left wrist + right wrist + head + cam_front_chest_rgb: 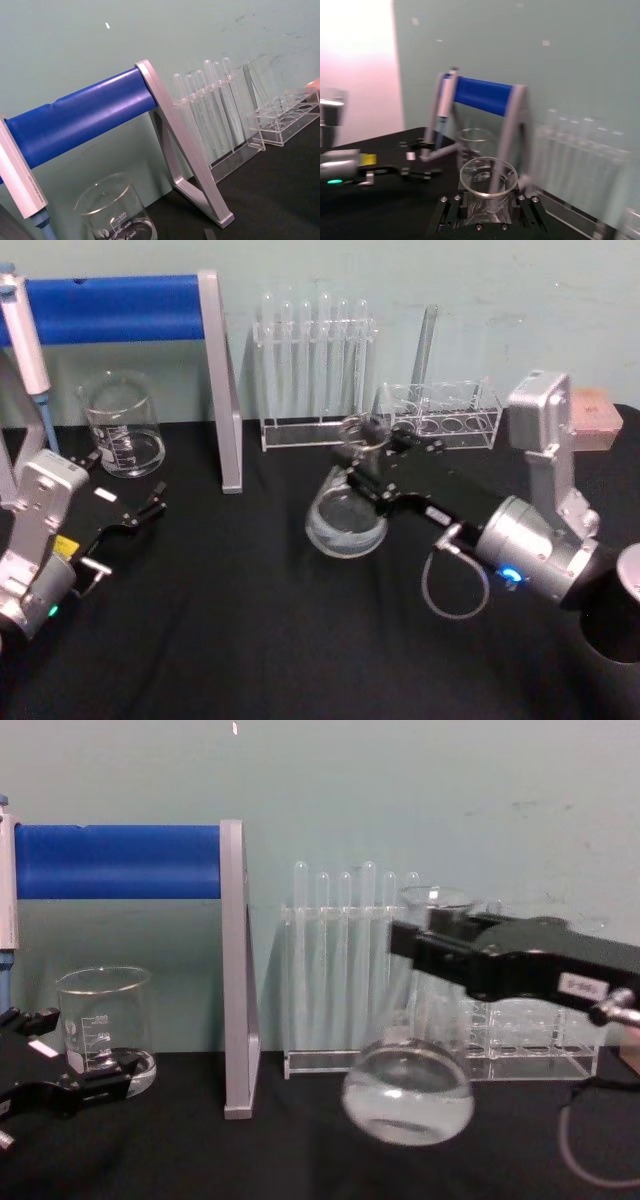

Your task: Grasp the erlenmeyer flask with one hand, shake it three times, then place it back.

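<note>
erlenmeyer flask (408, 1098): clear glass cone, wide rounded base down, narrow neck and flared rim up. its long axis is near upright, with the rim leaning slightly to the robot's right of the base. it sits mid-table, in front of the two racks. whether the base touches the cloth cannot be told.
right gripper (432, 948): black fingers clamped on the flask's neck, one on each side, just under the rim. the arm reaches in from the right.
left gripper (128, 532): low at the table's left, near the beaker, fingers spread apart with nothing between them.
beaker (122, 425): straight-sided glass with white graduations, upright at the back left.
test tube rack (315, 380): clear acrylic holding a row of thin upright tubes, behind the flask.
second rack (445, 412): lower clear acrylic with round holes, a taller glass tube rising from it.
stand (110, 308): blue bar on grey metal legs, with a pipette (25, 335) at its left end.
table (250, 640): matte black cloth.
views: the right wrist view looks into the flask's open round mouth. the chest view gives its side profile.
</note>
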You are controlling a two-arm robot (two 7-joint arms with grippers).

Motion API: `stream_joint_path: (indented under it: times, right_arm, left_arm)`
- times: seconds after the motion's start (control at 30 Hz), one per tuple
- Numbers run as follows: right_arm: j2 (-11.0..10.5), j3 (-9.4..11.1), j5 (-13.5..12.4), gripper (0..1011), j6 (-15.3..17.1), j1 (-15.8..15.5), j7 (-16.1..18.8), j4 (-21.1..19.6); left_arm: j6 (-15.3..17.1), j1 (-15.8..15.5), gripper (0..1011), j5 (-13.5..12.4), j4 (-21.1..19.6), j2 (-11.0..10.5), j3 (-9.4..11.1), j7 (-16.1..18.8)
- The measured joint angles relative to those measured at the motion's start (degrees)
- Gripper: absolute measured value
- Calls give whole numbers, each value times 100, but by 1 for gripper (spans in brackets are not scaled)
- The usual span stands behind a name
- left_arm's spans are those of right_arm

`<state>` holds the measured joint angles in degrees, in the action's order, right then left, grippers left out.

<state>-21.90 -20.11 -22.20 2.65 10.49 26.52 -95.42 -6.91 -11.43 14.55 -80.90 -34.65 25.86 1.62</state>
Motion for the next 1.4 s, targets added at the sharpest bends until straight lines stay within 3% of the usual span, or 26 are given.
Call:
stream_joint_path:
  times: [0.27,0.6,0.87,1.27,1.4]
  right_arm:
    - [-46,-350,-138,449,-47,175,290,45]
    - [-157,-358,-253,449,-114,146,121,9]
    - [-280,55,-272,449,-162,-113,-449,-143]
    - [-332,1003,-88,449,-90,-716,-1368,-457]
    - [-306,1145,-47,449,-60,-803,-1481,-498]
  left_arm:
    - [0,0,1001,0,0,0,0,0]
    - [0,0,1001,0,0,0,0,0]
    - [0,0,1001,0,0,0,0,0]
    - [0,0,1001,0,0,0,0,0]
    - [0,0,1001,0,0,0,0,0]
